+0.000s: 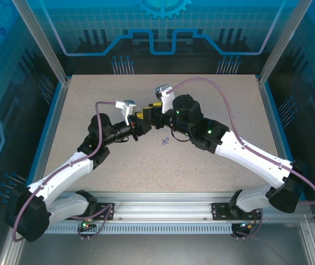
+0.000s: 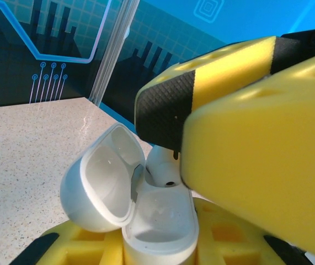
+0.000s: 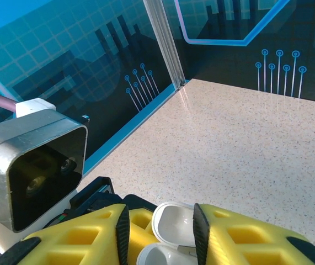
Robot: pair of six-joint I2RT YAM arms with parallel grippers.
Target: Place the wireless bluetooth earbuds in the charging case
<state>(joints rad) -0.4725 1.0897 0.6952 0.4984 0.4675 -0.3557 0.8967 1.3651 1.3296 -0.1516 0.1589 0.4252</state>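
left wrist | left pincer (image 2: 157, 248) grips case (image 2: 163, 223) | right pincer (image 2: 182, 149) ajar over earbud (image 2: 161, 165)

Glossy, smooth white plastic charging case (image 2: 157, 226) held above a matt, speckled table (image 2: 25, 149).

Left arm (image 1: 63, 176) and right arm (image 1: 251, 152): white shells, black joints. Mauve cable (image 1: 212, 81) loops along each. Yellow end effector fingers (image 3: 245, 237), black pads (image 3: 123, 229).
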